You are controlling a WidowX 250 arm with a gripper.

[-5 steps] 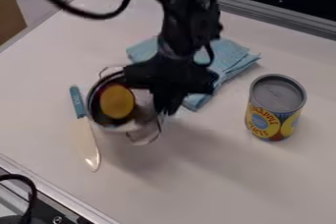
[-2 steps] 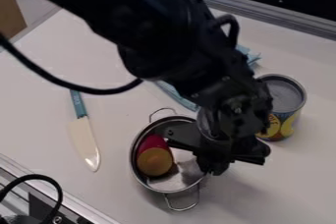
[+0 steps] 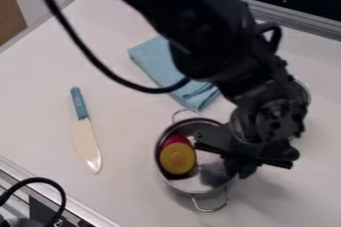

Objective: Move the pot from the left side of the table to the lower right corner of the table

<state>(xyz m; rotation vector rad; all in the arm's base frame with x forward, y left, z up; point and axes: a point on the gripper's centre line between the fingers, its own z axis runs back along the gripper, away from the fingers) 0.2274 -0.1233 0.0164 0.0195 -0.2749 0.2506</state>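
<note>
Near left corner: black cable (image 3: 59, 189), beyond the bench (image 3: 133, 196) edge. Pot (image 3: 170, 183): near half of the bench, slightly right of centre, mouth up; a red-and-yellow item (image 3: 178, 158) lies inside against the left wall. Handle-to-handle axis runs from near, slightly right, to far, slightly left. Gripper (image 3: 241, 169): at the pot's right rim; jaws appear closed on the rim, contact partly obscured. Knife (image 3: 86, 141): left of the pot, well apart, tip toward the near side. Folded blue cloth (image 3: 156, 61): beyond the pot, near its far handle. Can (image 3: 306, 93): far right, partly behind the arm.
</note>
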